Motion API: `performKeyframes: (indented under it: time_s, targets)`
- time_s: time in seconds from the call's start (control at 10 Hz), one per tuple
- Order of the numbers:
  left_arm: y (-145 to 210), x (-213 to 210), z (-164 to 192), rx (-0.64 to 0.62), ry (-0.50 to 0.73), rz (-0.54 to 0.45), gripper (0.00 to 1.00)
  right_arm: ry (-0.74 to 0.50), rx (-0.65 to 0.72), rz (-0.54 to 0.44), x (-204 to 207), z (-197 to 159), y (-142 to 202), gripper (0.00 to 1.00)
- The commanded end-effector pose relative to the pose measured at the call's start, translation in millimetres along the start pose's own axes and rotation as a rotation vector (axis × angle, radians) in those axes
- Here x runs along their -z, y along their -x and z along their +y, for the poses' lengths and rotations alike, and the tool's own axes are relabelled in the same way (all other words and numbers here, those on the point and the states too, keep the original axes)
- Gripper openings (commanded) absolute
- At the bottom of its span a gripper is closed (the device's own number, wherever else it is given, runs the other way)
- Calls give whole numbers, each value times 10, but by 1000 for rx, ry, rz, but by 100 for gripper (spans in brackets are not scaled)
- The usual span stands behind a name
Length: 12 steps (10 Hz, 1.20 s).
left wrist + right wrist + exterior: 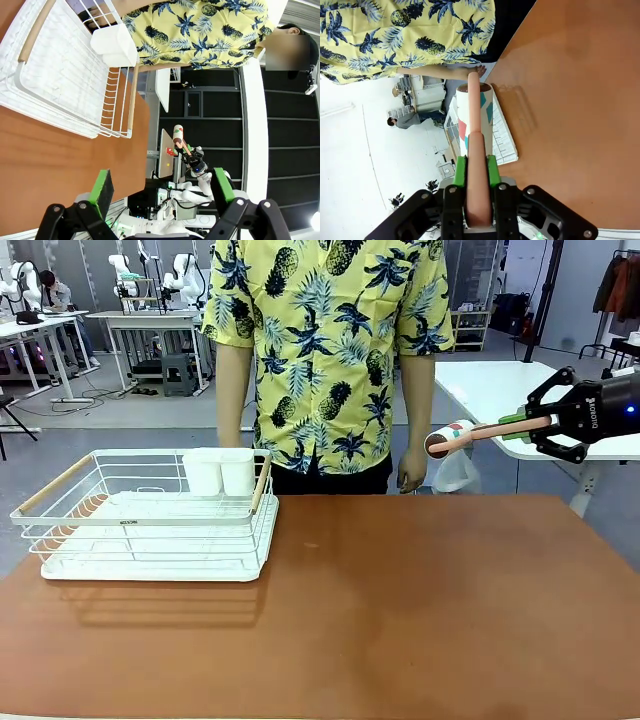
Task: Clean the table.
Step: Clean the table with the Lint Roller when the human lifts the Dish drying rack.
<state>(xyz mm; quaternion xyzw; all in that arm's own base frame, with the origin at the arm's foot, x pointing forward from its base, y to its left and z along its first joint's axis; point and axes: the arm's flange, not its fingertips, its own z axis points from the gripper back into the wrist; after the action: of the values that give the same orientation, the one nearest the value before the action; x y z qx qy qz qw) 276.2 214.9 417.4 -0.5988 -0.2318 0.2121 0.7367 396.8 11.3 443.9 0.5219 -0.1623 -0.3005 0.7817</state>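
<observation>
Right gripper [522, 423] clamped on lint roller [470, 436] handle, raised near table [400, 610] far edge; left gripper [162, 187] fingers apart, empty; dish rack [150, 525] on table's left.

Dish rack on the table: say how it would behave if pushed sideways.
Probably light: the dish rack is thin white wire. Low and wide, it would likely slide on the smooth table rather than tip. Its white cups might rattle.
</observation>
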Motion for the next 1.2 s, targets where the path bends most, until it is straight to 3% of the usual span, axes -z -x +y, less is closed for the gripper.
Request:
performKeyframes:
  time_s: [0.0,1.1]
  targets:
    - [14,-30,0,7,9,8,100,1,-3,2,11,8,13,0]
    - [14,-30,0,7,9,8,100,1,-3,2,11,8,13,0]
